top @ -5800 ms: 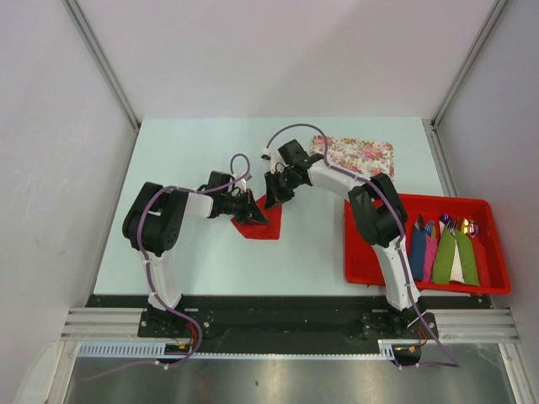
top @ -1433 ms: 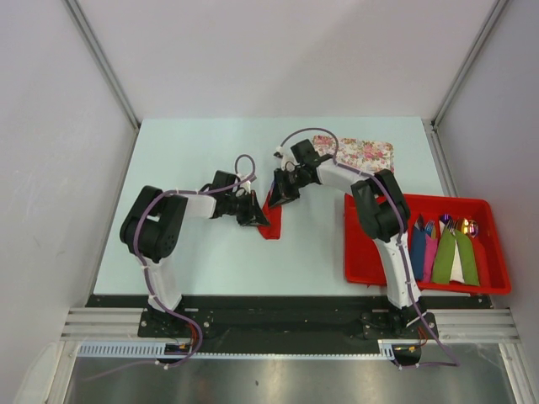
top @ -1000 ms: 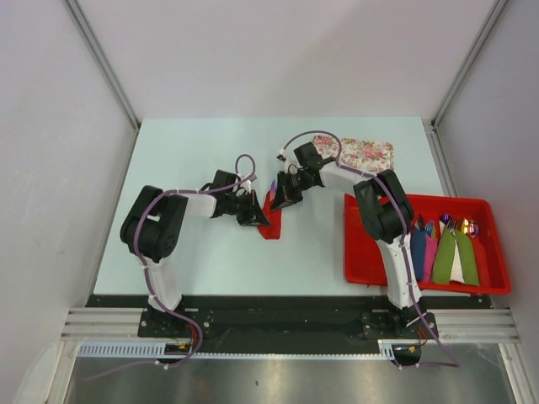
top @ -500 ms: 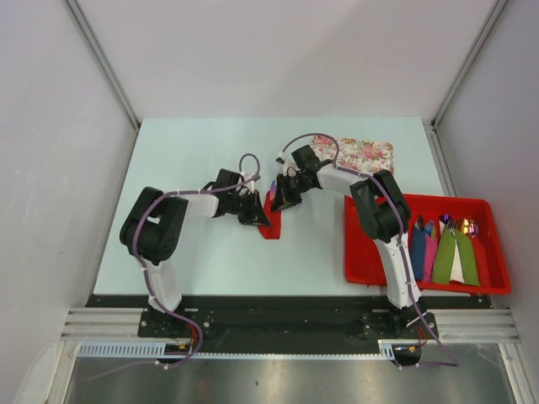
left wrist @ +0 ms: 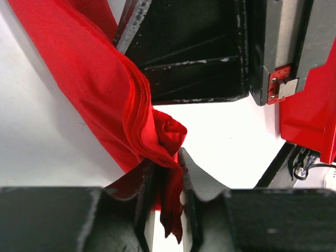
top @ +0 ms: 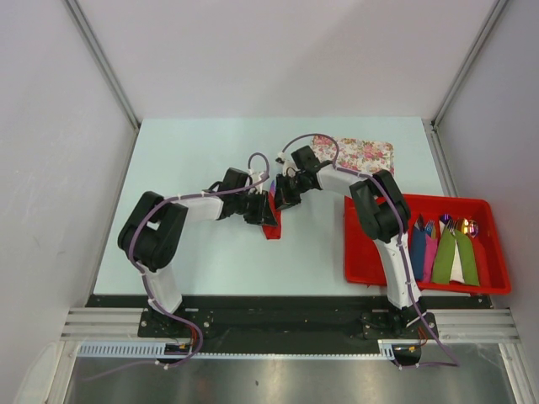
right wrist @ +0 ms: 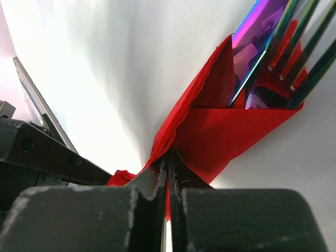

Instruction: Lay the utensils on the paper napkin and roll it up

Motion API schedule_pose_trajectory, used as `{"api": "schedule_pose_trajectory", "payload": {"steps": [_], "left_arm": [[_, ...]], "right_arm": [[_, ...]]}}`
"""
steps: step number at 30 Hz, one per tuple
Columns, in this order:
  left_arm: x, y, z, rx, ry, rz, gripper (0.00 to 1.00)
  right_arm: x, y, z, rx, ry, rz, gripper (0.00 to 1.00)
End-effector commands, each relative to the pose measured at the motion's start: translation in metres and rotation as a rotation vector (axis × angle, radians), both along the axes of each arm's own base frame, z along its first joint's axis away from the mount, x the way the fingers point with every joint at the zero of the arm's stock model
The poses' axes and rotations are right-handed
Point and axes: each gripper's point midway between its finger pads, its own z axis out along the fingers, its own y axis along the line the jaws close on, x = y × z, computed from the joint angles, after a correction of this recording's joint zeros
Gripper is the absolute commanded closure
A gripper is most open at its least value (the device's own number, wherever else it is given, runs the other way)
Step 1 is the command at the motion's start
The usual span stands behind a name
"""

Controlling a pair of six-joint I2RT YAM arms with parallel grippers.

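table: pale blue-green top boxed in by plain white walls; my two arms meet near its middle.
paper napkin: bright red, bunched and partly folded over, lying on the table between my two grippers.
utensils: purple-blue and iridescent, tucked inside the napkin's fold with their heads poking out at one end.
fork: one of those utensils, its dark tines showing past the red paper.
left gripper: my fingers stand a narrow way apart; a crumpled fold of the napkin hangs in the gap, with a sliver of white showing beside it.
right gripper: my fingers are pressed together, nipping the napkin's edge right at their tips.
floral mat: at the far right of the table, behind my right arm.
red tray: on the right side, well apart from the napkin.
napkin rolls: blue, pink and green, standing side by side in the tray, cutlery heads sticking out of their tops.
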Motion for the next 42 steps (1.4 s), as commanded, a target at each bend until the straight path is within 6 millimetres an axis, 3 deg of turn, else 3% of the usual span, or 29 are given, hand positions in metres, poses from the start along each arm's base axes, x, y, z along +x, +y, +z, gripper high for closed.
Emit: {"api": "schedule_pose_trajectory", "payload": {"steps": [1,7,16,20,22,25,29,42], "left_arm": [[0.004,-0.015,0.024,-0.048,-0.057,-0.038,0.73],[-0.001,-0.010,0.038,-0.061,-0.083,-0.034,0.67],[0.007,0.007,0.043,-0.029,-0.091,0.025,0.63],[0.007,0.011,0.041,-0.016,-0.086,0.028,0.71],[0.007,0.010,0.041,-0.021,-0.086,0.021,0.84],[0.007,0.003,0.047,-0.064,-0.091,0.005,0.92],[0.009,-0.011,0.057,-0.116,-0.122,-0.015,0.93],[-0.004,-0.021,-0.005,-0.075,0.014,-0.035,0.94]], "right_arm": [[-0.003,-0.021,-0.046,-0.151,0.002,-0.040,1.00],[-0.003,-0.022,-0.046,-0.153,0.001,-0.041,1.00],[-0.002,-0.020,-0.045,-0.146,0.000,-0.042,1.00],[-0.001,-0.020,-0.045,-0.147,0.000,-0.042,1.00],[0.000,-0.020,-0.045,-0.146,-0.002,-0.043,1.00],[-0.001,-0.020,-0.046,-0.147,0.002,-0.045,1.00],[0.000,-0.020,-0.047,-0.149,0.003,-0.048,1.00],[-0.001,-0.022,-0.047,-0.143,0.015,-0.052,1.00]]}}
